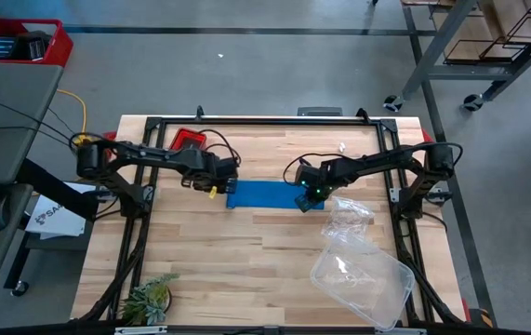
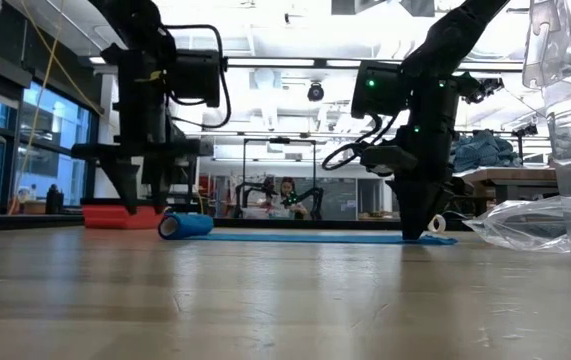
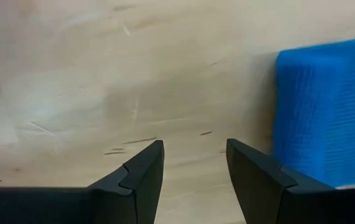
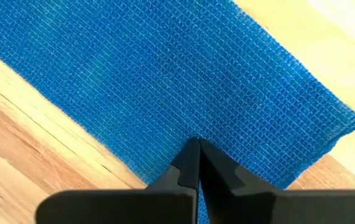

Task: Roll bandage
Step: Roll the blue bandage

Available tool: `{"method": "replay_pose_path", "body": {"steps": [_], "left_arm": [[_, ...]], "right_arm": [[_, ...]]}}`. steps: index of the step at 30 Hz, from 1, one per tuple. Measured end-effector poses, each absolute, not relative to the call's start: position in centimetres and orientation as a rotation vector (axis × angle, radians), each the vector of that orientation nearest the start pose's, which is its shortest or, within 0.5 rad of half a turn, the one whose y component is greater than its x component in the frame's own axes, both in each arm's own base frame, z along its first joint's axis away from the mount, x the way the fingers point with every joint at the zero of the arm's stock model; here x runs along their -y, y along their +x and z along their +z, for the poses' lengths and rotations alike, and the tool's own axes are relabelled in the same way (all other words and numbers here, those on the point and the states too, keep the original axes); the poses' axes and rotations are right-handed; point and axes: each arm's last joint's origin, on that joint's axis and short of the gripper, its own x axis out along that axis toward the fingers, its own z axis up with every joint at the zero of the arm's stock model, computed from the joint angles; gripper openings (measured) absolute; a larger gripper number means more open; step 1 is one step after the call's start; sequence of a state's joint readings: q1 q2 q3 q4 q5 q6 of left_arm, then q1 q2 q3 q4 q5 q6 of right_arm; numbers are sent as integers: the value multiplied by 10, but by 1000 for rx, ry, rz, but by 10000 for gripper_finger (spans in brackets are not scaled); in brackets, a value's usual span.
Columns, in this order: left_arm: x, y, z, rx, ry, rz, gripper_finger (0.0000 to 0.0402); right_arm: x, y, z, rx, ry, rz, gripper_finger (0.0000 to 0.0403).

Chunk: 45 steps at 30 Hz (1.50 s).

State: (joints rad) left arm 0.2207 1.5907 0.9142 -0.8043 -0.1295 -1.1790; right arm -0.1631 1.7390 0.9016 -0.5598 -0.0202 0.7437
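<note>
Right gripper (image 4: 197,149), fingers together, pins bandage (image 1: 267,194) flat at its free end; left gripper (image 3: 194,163), fingers apart, waits beside its rolled end.

red tray (image 1: 189,140) | clear plastic bag (image 1: 360,268) | plant sprig (image 1: 148,298)

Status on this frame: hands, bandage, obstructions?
Left hand open beside bandage's rolled end. Right hand shut, pinning flat end. Plastic bag lies clear.
</note>
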Motion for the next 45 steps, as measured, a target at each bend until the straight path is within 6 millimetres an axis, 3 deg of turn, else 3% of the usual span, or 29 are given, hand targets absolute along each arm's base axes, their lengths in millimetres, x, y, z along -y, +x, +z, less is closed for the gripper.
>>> {"method": "replay_pose_path", "body": {"steps": [7, 12, 35, 45], "left_arm": [[-62, 266, 142, -1168, -1049, 1140, 170], [-63, 270, 139, -1148, -1079, 1138, 170], [-52, 314, 159, -832, -1253, 926, 170], [-51, 315, 159, -827, -1273, 915, 170]], "right_arm": [[47, 286, 127, -1285, 743, -634, 0], [47, 286, 127, -1283, 743, -634, 0], [47, 285, 127, -1289, 729, -658, 0], [44, 278, 126, -1355, 699, -707, 0]]}}
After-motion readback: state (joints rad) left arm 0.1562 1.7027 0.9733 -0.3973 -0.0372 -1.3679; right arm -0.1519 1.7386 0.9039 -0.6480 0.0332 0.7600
